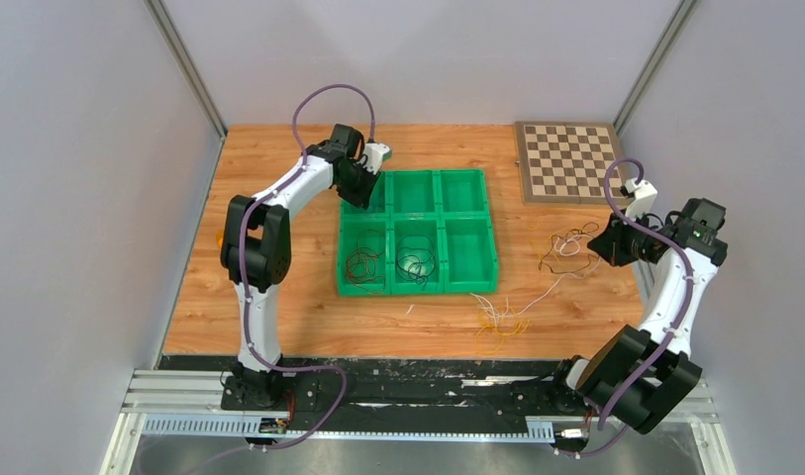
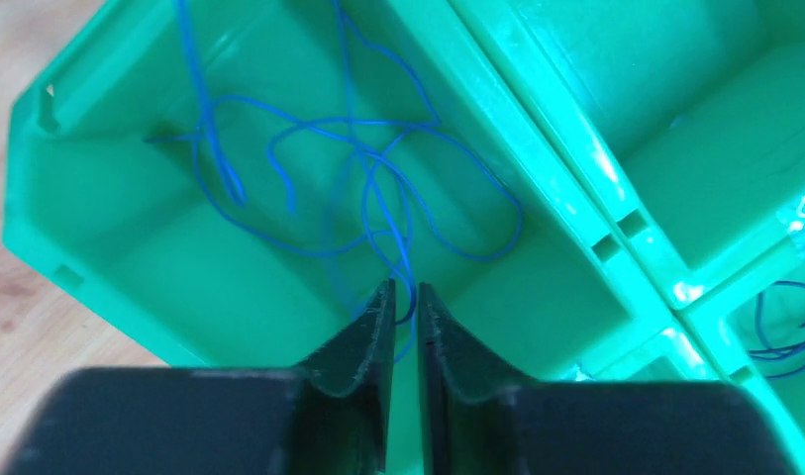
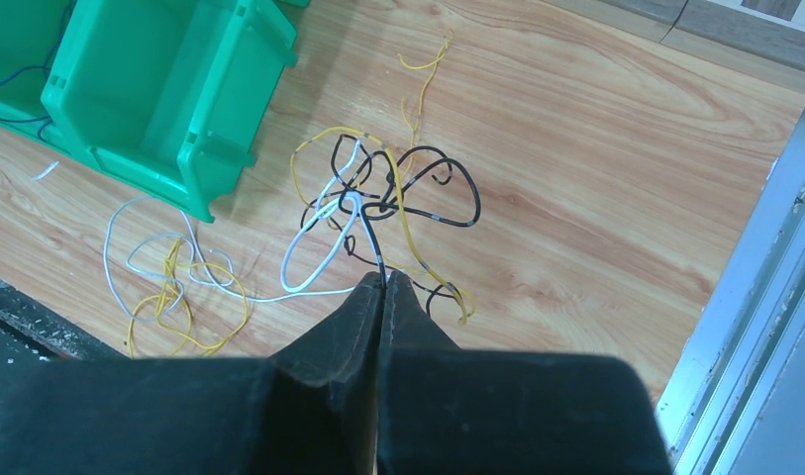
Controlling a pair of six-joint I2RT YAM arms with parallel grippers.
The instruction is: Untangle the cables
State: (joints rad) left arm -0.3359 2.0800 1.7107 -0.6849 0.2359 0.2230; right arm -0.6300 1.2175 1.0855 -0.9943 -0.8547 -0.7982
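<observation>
The right gripper [image 3: 383, 281] is clamped tight on a thin black wire [image 3: 473, 198] knotted with a thin yellow wire [image 3: 406, 226] and a thin white wire [image 3: 324, 211] on the wooden table [image 3: 596, 178]; pulling may tighten the knot. The left gripper [image 2: 406, 295], jaws a slit apart, straddles a thin blue wire [image 2: 378, 123] in the green plastic bin [image 2: 101, 198]; rising may snag it.

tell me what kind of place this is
Probably a robotics lab test cell: plain grey walls enclose a wooden table, a left arm and right arm stand on a metal rail, and green bins hold loose wires.
</observation>
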